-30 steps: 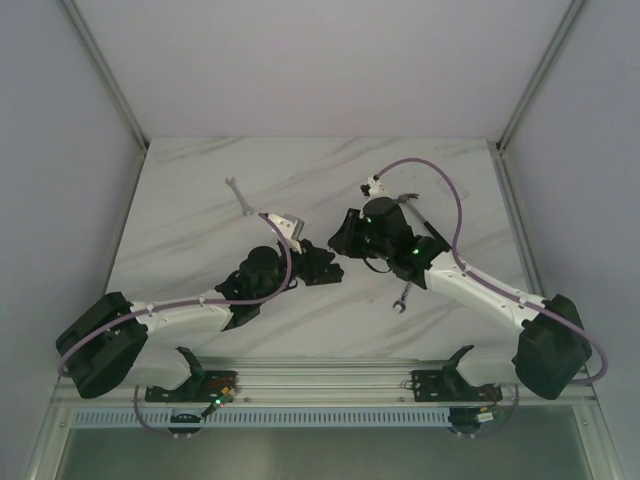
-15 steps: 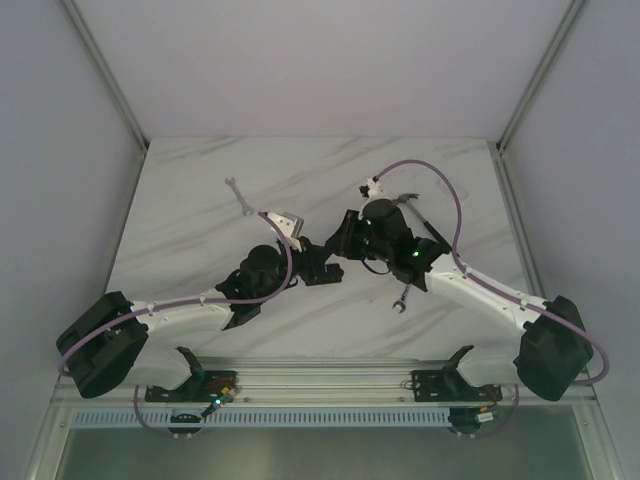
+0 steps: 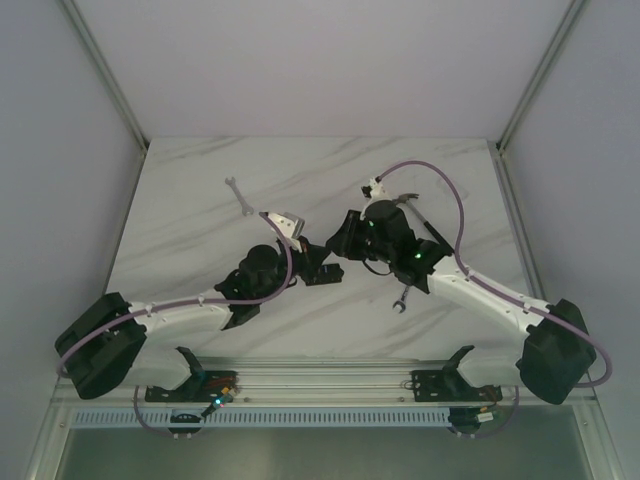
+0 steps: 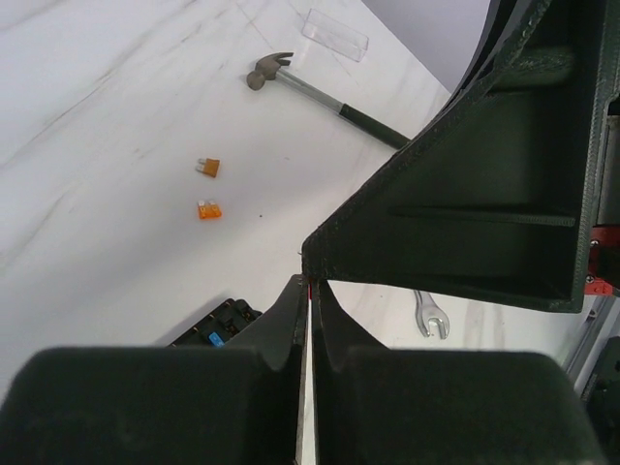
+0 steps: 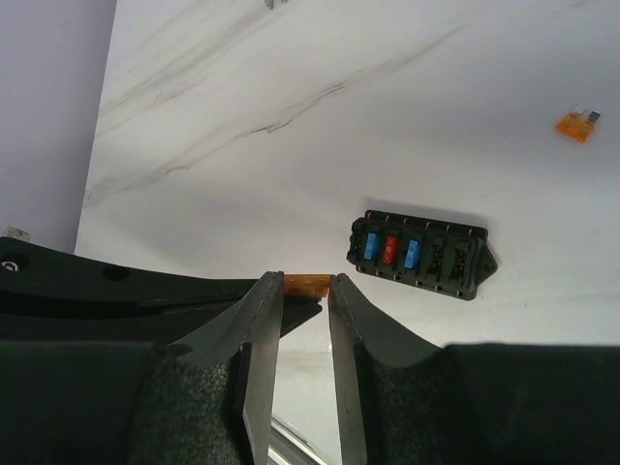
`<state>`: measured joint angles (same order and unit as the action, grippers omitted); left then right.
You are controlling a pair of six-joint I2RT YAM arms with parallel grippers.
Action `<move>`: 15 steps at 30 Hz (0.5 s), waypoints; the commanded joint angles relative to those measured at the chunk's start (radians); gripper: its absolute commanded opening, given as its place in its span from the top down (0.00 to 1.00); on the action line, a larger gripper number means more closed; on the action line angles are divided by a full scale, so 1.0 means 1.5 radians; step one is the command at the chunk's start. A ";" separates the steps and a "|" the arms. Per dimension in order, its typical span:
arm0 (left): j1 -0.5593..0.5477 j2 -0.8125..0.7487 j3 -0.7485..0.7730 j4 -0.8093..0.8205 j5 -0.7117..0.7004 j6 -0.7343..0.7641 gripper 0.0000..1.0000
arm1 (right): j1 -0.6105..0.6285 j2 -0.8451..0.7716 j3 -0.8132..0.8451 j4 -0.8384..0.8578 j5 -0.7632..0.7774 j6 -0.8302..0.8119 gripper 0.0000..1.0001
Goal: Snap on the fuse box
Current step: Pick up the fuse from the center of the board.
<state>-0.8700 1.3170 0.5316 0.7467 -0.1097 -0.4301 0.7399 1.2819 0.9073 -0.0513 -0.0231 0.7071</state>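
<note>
While right hand [image 5: 305, 292] is pinching a fuse [image 5: 308, 285], left hand [image 4: 310, 288] is sitting clenched | box [image 5: 421, 255] lying just in front of it | likely needing aligning over an empty slot [image 5: 443, 258], pressing straight.

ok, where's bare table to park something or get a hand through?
Free: the far strip behind the far wrench and hammer; the left side, between that wrench and the table edge. Crowded: centre, where left pincer and right pincer sit by the fuse box, loose fuses nearby.
</note>
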 commanded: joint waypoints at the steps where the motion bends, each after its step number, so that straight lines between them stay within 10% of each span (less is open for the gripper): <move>1: -0.003 -0.025 0.003 0.026 0.034 0.022 1.00 | 0.005 -0.014 -0.014 0.033 -0.009 0.012 0.67; 15: 0.059 -0.085 -0.011 -0.028 0.183 0.069 1.00 | -0.049 -0.090 0.004 0.028 -0.118 -0.207 0.40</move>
<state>-0.8238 1.2266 0.5213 0.7292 0.0097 -0.3695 0.7124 1.1969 0.9009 -0.0311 -0.0761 0.5659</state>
